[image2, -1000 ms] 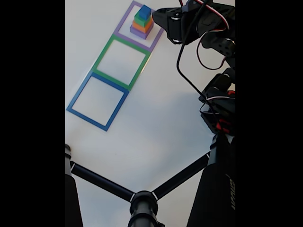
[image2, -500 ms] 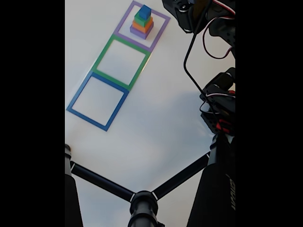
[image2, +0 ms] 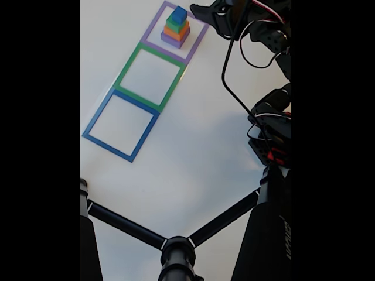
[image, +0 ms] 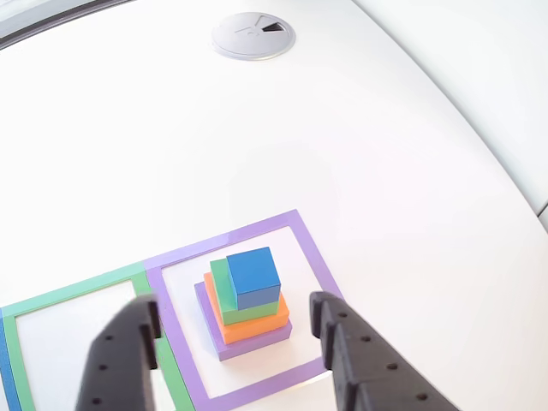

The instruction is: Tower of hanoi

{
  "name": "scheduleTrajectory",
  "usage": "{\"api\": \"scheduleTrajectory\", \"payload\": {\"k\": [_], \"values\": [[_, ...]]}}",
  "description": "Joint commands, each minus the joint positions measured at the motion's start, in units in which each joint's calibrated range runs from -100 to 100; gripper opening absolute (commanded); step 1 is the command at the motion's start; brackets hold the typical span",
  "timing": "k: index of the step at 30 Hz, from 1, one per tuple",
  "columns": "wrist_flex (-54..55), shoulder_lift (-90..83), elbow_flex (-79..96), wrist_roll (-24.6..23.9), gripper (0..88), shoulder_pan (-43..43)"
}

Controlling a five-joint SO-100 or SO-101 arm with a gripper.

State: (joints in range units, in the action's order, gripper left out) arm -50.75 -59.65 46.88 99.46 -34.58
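While stack stands intact: matte four-block tower [image: 247, 301], blue cube [image: 254, 276] on top, lower centre of the other view.
Gripper: black two-finger gripper [image: 235, 321] swung back toward tower within half a second, jaws spread wide, empty.
Meaning: first lift not begun.

- White table [image: 411, 171] bearing three tape square outlines: purple [image2: 195, 44], green [image2: 125, 71], blue [image2: 98, 115].
- Round grey cable grommet [image: 253, 36].
- Black tripod legs [image2: 126, 223].
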Motion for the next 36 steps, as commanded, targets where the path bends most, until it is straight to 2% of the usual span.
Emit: {"api": "scheduleTrajectory", "payload": {"k": [1, 13, 16, 22, 36], "values": [[6.29, 0.42, 3.67, 0.54, 33.1, -0.51], [12.77, 4.13, 8.39, 0.54, 35.6, -3.87], [18.36, 5.83, 11.67, 0.54, 35.9, -5.30], [37.71, 10.67, 21.67, 0.54, 36.3, -7.32], [58.76, 24.64, 24.76, 0.54, 35.8, -4.15]]}}
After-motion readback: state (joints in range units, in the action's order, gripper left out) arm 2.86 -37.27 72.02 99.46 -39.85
